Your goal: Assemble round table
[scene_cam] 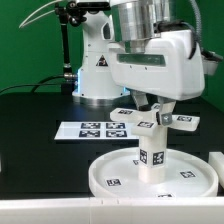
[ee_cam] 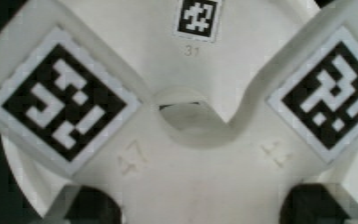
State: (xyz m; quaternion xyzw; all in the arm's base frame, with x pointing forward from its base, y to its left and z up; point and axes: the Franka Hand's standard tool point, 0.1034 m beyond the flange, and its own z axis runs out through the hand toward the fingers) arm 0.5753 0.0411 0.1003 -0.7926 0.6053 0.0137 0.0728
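Observation:
The large round disc [scene_cam: 110, 172] lies flat on the black table at the front. The short cylinder leg [scene_cam: 152, 160] stands upright in its middle, with a small tag on its side. The cross-shaped piece [scene_cam: 183, 120] sits on top of the leg, its tagged arms spreading to both sides. My gripper [scene_cam: 153, 110] comes straight down onto the centre of the cross. In the wrist view the cross-shaped piece [ee_cam: 185, 150] fills the picture, with two tagged arms and a third tag beyond. My gripper [ee_cam: 202, 205] has its dark fingertips [ee_cam: 91, 205] on either side of the white plastic, shut on it.
The marker board [scene_cam: 95, 128] lies flat behind the disc towards the exterior view's left. The robot's base [scene_cam: 98, 70] stands at the back. A white object [scene_cam: 217, 165] shows at the exterior view's right edge. The table's pale front edge [scene_cam: 30, 210] runs below the disc.

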